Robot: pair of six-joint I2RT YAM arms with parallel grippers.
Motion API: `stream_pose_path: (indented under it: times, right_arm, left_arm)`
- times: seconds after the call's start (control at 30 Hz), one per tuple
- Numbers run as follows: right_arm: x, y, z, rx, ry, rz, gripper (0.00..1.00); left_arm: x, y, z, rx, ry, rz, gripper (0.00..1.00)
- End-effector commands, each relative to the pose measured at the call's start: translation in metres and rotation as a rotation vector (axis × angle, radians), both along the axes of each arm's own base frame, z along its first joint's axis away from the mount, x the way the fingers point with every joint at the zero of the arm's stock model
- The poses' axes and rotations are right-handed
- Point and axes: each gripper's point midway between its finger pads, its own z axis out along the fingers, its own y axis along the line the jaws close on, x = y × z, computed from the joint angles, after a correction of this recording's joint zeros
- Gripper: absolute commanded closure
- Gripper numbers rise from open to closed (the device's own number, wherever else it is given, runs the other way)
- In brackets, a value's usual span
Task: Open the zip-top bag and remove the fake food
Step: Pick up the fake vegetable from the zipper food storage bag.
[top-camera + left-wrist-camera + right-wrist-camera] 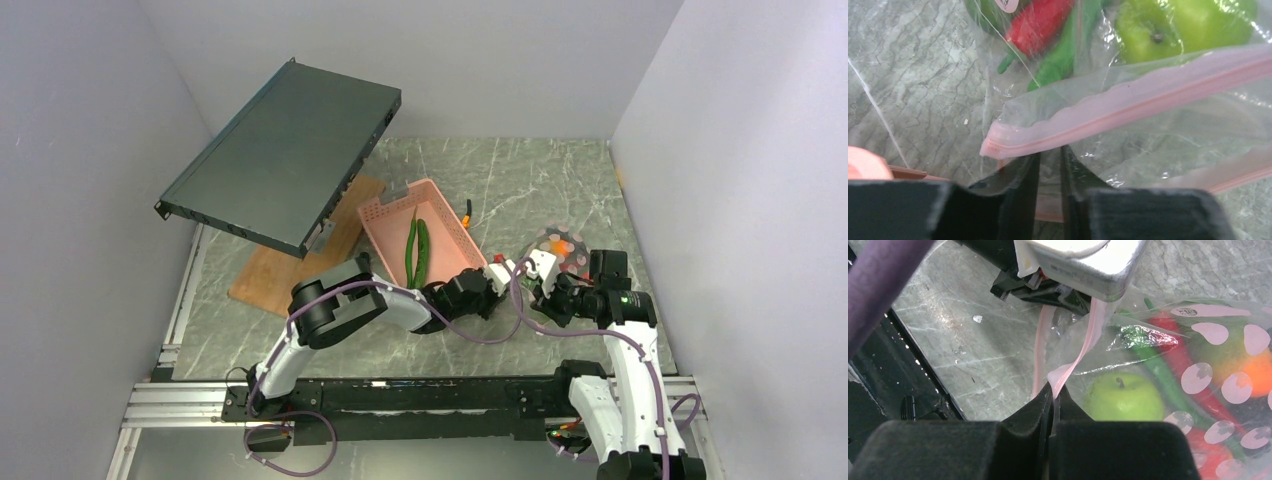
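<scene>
Jaws of right gripper (1053, 392) clamp the bag (1212, 332) at its pink zip lip, left gripper's still closing at the mouth, mouth parted. Clear w/ pink spots, apple (1125, 399) inside, on table (520, 180) right of basket (447, 238).

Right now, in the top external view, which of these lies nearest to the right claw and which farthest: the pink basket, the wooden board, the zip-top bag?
1. zip-top bag: pinched in the right claw itself.
2. pink basket: on the table to the claw's left.
3. wooden board: farthest left, beyond the basket.

Fake food (1123, 397) inside zip-top bag (557, 246) — bag right of basket (395, 201), on table (520, 170).
</scene>
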Motion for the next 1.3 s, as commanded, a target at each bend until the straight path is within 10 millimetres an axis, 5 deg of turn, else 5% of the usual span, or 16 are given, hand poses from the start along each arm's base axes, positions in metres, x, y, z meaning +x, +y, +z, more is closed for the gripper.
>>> stream_pose_path:
  times: [0.0,0.1,0.4,0.73,1.03,1.27]
  right_arm:
    - [0.001,0.005,0.015,0.025,-0.049,0.031,1.0]
    - [0.001,0.005,0.015,0.026,-0.047,0.03,1.0]
    - [0.002,0.004,0.015,0.024,-0.052,0.023,1.0]
    - [-0.006,0.009,0.017,0.037,-0.052,0.075,1.0]
    - [-0.008,0.014,0.04,0.067,-0.065,0.085,1.0]
    - [-0.019,0.021,0.043,0.098,-0.043,0.123,1.0]
  left_arm:
    - [-0.004,0.01,-0.02,0.059,0.061,-0.003,0.83]
    - [-0.009,0.01,-0.008,0.037,0.055,-0.012,0.99]
    - [-0.043,0.021,0.062,-0.059,0.033,-0.056,1.0]
    - [-0.071,0.041,0.073,-0.123,0.148,-0.036,1.0]
    - [-0.083,0.038,0.117,-0.335,0.137,-0.074,0.6]
    - [-0.095,0.027,0.151,-0.431,0.104,-0.117,0.57]
